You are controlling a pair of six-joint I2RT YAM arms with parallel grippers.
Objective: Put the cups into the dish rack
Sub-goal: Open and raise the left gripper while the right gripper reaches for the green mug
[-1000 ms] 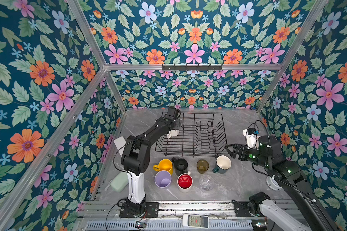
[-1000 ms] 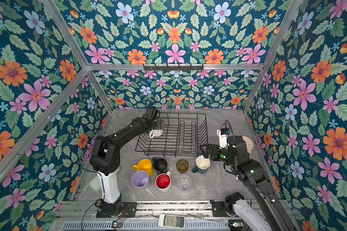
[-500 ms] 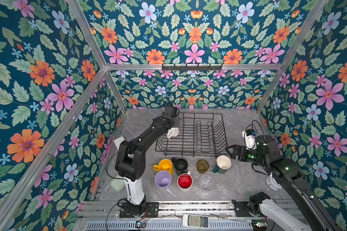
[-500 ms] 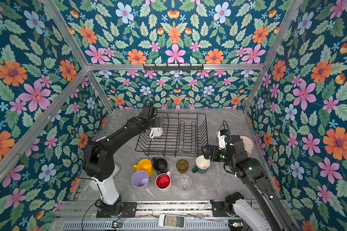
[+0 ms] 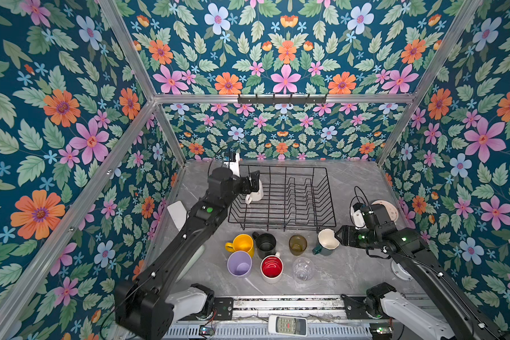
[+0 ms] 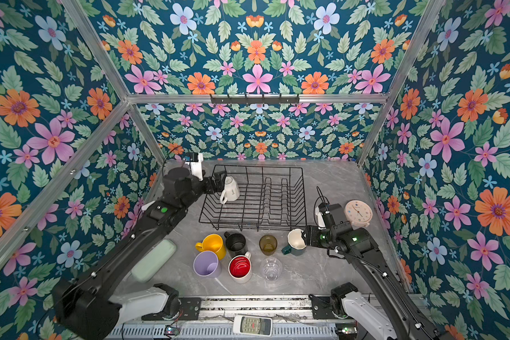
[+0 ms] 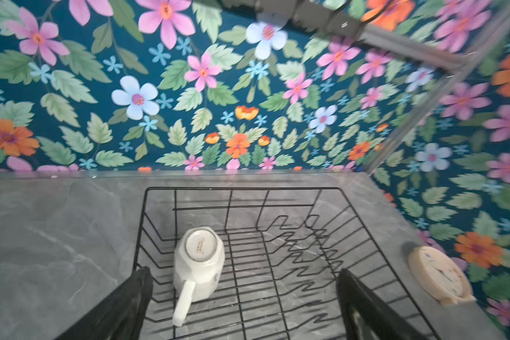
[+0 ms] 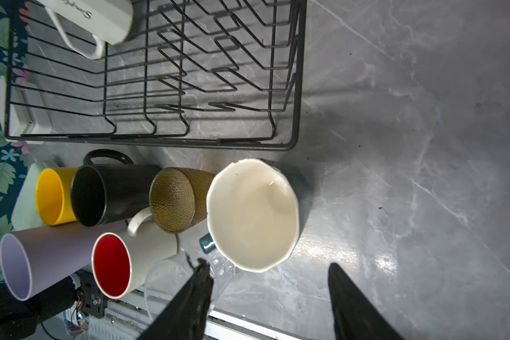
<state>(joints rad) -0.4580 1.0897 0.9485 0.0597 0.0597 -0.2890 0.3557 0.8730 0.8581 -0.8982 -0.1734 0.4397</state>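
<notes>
My left gripper has drawn back, jaws spread, from the white mug in the dish rack; my right gripper (narrowing, gripping nothing yet) could topple the green/white mug.

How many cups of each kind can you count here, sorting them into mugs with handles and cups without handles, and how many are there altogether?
Mugs with handles: 5 (yellow mug, black mug, green mug, red-lined mug, white mug)
Cups without handles: 3 (amber tumbler, lilac tumbler, clear glass)
Total: 8
</notes>
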